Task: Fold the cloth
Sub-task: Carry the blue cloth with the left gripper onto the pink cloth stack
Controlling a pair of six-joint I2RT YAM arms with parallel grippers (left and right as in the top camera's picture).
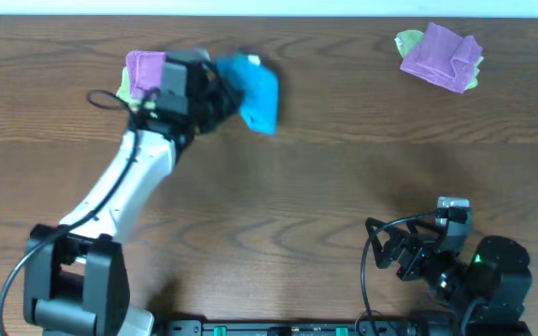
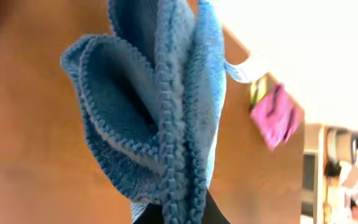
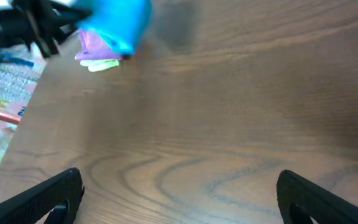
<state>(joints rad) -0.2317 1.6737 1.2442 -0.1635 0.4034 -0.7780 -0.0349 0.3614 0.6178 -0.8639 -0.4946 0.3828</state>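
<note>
left gripper [image 1: 222, 93] clamped on sky-blue cloth [image 1: 258, 91], bunched in folds | right gripper [image 3: 179, 202] fingers spread, holding nothing | purple cloth [image 1: 144, 73] beside left wrist

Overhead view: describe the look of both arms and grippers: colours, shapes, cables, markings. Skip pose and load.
Left arm: white tubular link, black joints and base, thin black cables alongside. Left gripper: black, boxy. Right arm: all black, a small green light, a grey block at one end, looping black cables. Right gripper: black fingers. No readable markings.
</note>
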